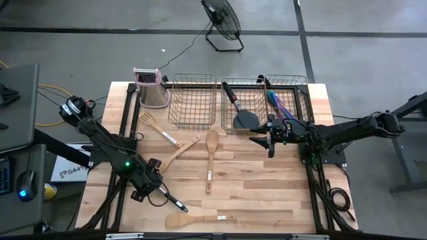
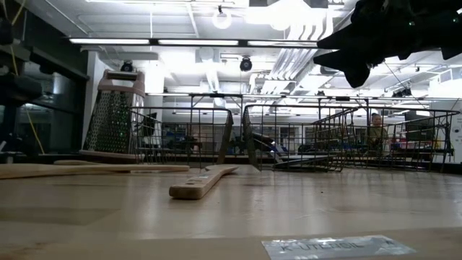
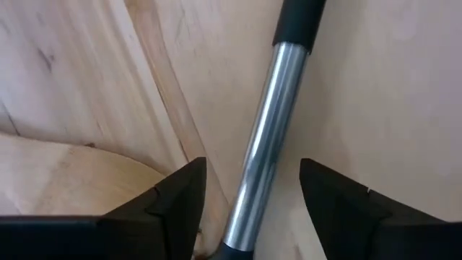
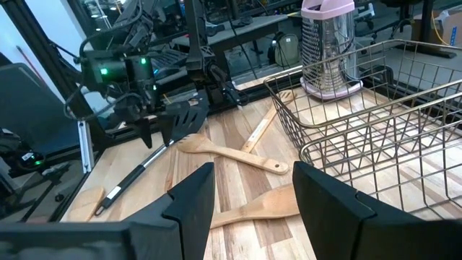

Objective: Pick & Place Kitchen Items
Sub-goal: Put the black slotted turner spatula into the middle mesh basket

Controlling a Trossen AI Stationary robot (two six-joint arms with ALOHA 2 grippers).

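Observation:
A black slotted spatula [image 4: 182, 120] with a bare metal shaft [image 3: 263, 137] lies on the table near its front left. My left gripper [image 1: 148, 184] is open over it, one finger on each side of the shaft, with gaps showing. My right gripper [image 1: 270, 143] is open and empty, hovering in front of the right wire basket [image 1: 299, 85]. That basket holds iridescent blue-purple cutlery [image 1: 280, 104]; the middle basket holds a black spatula. Wooden spoons and spatulas [image 1: 211, 155] lie flat on the table's middle; one wooden spatula [image 1: 197, 219] lies at the near edge.
An empty wire basket [image 1: 192, 100] stands left of the middle basket. A metal box grater with a pink top [image 1: 151, 87] stands at the far left. Two more wooden utensils [image 1: 180, 152] [image 1: 157, 128] lie between the left basket and my left gripper.

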